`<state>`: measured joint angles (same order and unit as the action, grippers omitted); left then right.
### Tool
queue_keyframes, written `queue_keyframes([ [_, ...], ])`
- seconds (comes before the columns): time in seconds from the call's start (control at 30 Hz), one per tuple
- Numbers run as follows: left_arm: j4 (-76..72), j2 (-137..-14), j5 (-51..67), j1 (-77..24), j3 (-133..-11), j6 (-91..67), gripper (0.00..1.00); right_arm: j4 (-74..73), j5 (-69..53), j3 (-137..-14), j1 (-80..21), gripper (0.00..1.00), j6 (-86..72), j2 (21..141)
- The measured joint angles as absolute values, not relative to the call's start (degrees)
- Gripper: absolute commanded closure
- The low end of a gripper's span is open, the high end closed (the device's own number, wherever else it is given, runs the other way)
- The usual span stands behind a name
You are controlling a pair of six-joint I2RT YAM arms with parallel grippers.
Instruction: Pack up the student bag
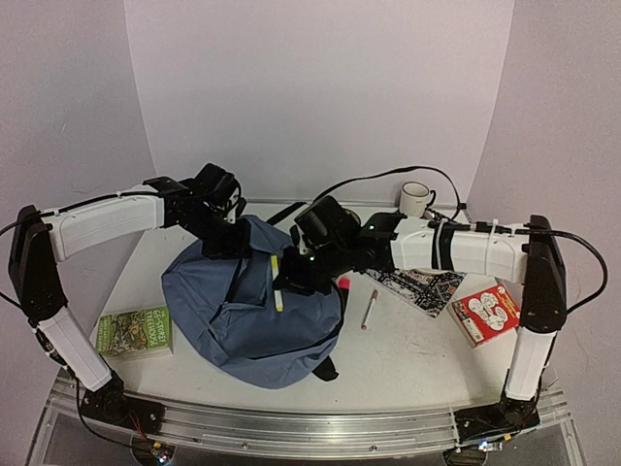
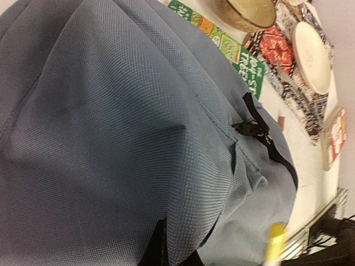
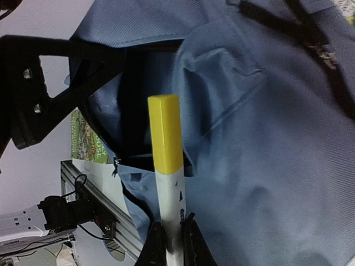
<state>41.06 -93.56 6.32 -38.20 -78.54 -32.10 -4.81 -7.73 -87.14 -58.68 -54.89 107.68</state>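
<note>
The right hand (image 3: 171, 235) clamps a yellow-capped marker (image 3: 165, 144), its long axis pointing straight ahead into the open student bag (image 3: 266, 144) just beyond; the left hand (image 1: 225, 241) sits closed at the rim.

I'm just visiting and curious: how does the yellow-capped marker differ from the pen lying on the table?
The yellow-capped marker is clamped in the right gripper over the student bag; the pen lies loose on the table. The marker is white and thick, the pen slimmer and darker. Both are writing tools.
</note>
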Motion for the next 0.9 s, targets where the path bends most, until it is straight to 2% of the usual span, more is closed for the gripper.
queue_keyframes([
  [0.3, 41.0, -93.6, 9.3, -40.0, -80.4, -37.8, 1.00, 0.3, -14.0, -90.2, -59.0, 1.00, -54.2, 113.6],
  [0.77, 40.9, -93.2, 10.6, -43.6, -77.6, -39.6, 1.00, 3.6, -7.5, -91.6, -58.8, 1.00, -60.9, 118.5],
  [0.9, 40.9, -91.8, 10.5, -43.6, -75.4, -39.6, 1.00, 8.2, -6.3, -90.4, -58.6, 0.92, -63.5, 118.6],
])
